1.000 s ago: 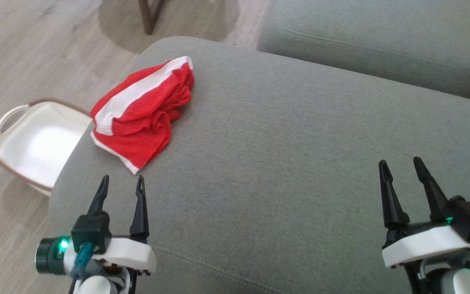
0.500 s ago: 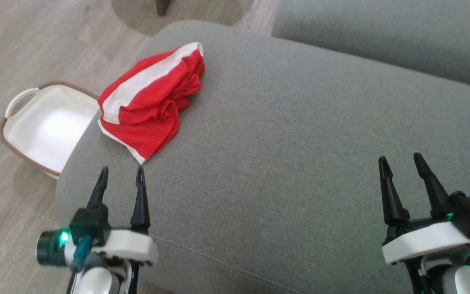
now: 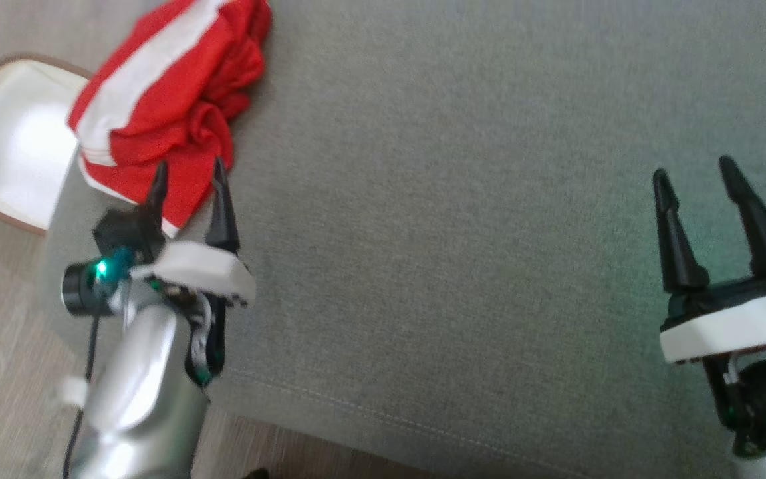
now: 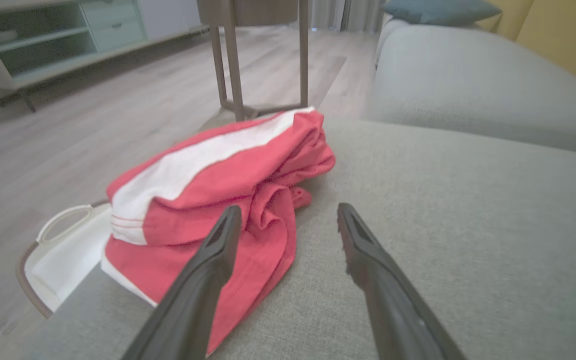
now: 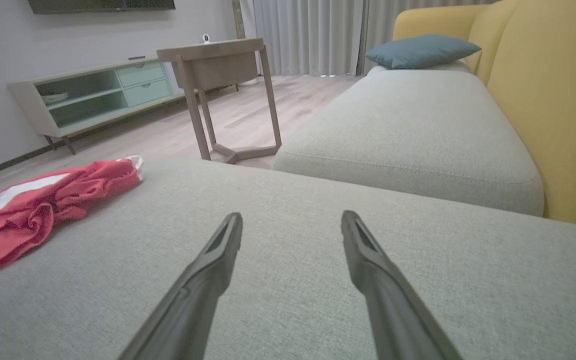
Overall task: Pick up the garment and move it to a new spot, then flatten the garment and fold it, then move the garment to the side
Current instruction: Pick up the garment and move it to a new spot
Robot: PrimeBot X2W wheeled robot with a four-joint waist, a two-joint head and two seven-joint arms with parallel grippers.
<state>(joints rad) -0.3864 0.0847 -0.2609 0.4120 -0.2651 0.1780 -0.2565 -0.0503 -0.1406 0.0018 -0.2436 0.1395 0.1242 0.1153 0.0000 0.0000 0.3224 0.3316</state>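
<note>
Left pincer hangs released at crumpled red-white garment, 10 o'clock on sofa cushion; right pincer released, 3 o'clock.

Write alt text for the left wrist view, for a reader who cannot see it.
A crumpled red garment with a white stripe lies near the corner of a grey sofa cushion, and the open left end effector points at its near edge. A white basket sits on the wooden floor beside the cushion, with a side table behind.
</note>
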